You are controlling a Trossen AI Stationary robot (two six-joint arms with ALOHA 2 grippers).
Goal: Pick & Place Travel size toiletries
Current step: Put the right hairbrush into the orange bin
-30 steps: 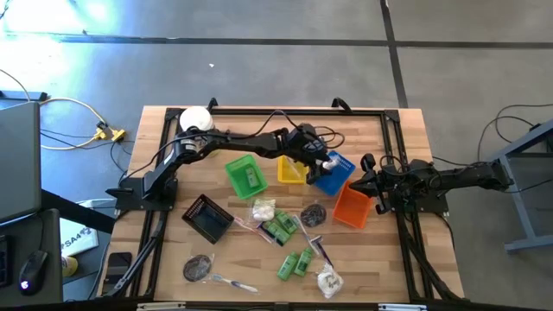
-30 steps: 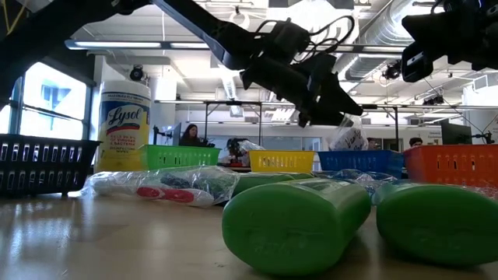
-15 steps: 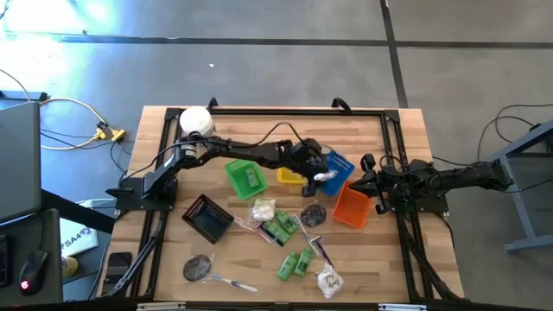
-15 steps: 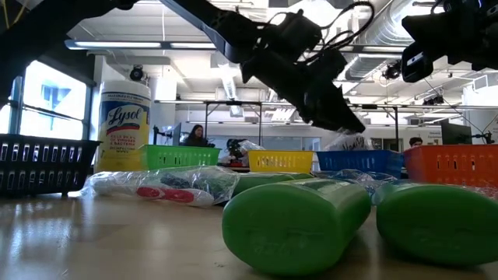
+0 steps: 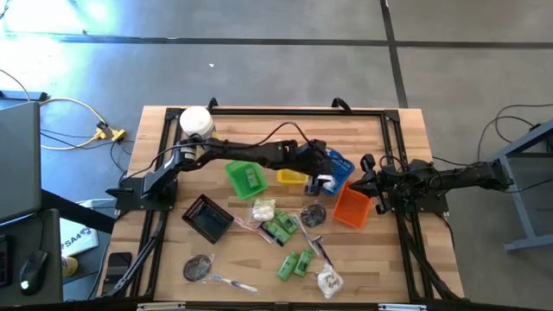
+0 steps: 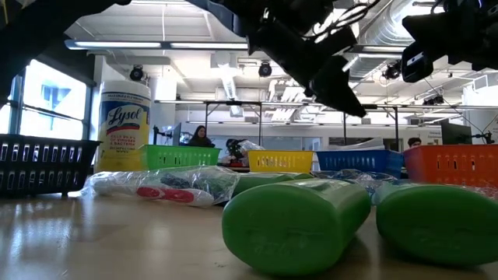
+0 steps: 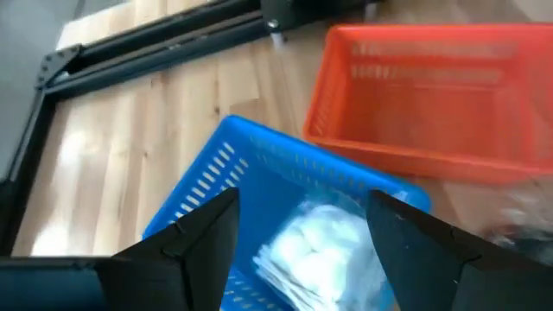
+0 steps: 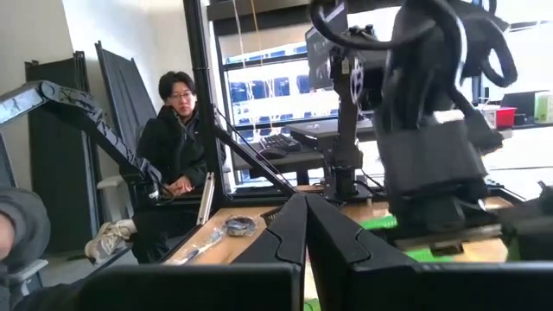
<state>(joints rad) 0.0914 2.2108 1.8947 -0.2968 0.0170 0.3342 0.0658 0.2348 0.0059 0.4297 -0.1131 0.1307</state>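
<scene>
My left gripper (image 7: 304, 197) is open above the blue tray (image 7: 225, 173), which stands mid-table between the yellow and orange trays. A white packet (image 7: 320, 250) lies inside the blue tray, below and between the fingers, touching neither. In the high view this gripper (image 5: 318, 180) hangs over the blue tray (image 5: 339, 164). Green tubes (image 5: 278, 228), dark round sachets (image 5: 312, 213), white packets (image 5: 263, 209) and a clear-wrapped razor (image 5: 315, 246) lie loose on the near half of the table. My right gripper (image 8: 304, 200) is shut and waits by the table's right side (image 5: 363, 180).
The green tray (image 5: 244, 175), yellow tray (image 5: 291, 171), orange tray (image 5: 352, 207) and black tray (image 5: 207, 218) stand around the middle. A large white jar (image 5: 196, 121) is at the far left. A seated person (image 8: 177, 130) shows beyond the table.
My left gripper stayed open above the blue tray and turned, while a white packet went down into the tray. The packet now lies inside the blue tray. The right arm kept still.
</scene>
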